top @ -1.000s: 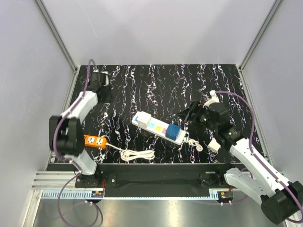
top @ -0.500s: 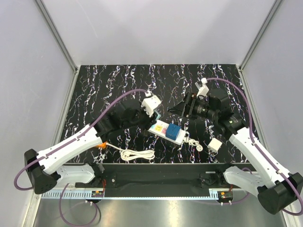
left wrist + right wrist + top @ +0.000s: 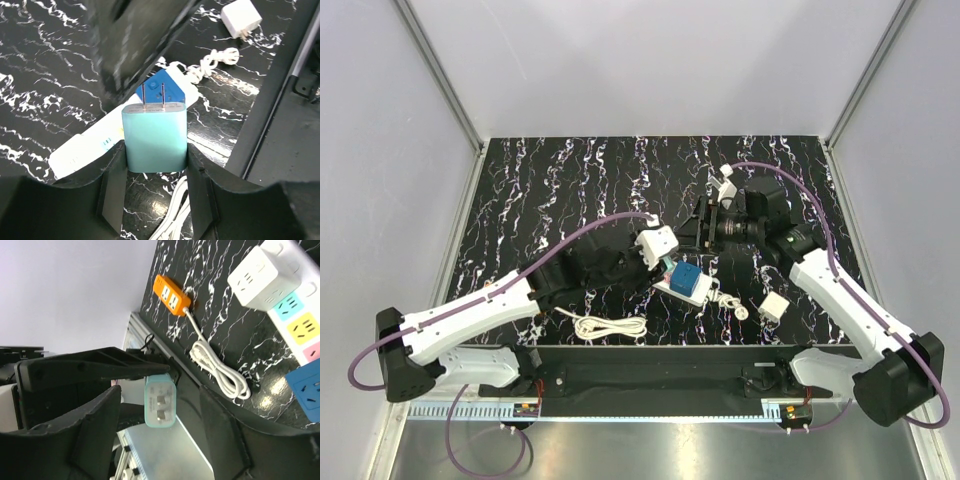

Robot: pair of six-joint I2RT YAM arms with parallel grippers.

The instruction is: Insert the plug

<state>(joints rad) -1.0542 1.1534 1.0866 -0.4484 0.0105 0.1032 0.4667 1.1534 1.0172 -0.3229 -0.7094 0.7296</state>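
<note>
Your plug (image 3: 688,279) is the teal cube; a blue socket cube sits on the white strip (image 3: 80,152), at the strip's near right end, beside the pink socket. Your left hand holds the plug. From above, your left hand (image 3: 155,156) is just left of the blue socket cube, over the strip, and your right hand (image 3: 161,392) is just behind it, on the far side.

Your left hand is pinching the teal cube (image 3: 155,140). One finger presses on each side of it, and its two prongs (image 3: 152,95) point away from the wrist. In the left wrist view the blue socket cube shows just past those prongs, lower down on the strip and apart from the plug.

Your right hand is partly open. Its fingers (image 3: 225,430) stand on either side of the teal cube with a clear gap on both sides, so it holds nothing and touches nothing. In the right wrist view the blue socket cube lies off to the lower right, well apart from those fingers.

The orange block (image 3: 171,295) and its coiled white cord (image 3: 220,367) lie on the table beyond.
</note>
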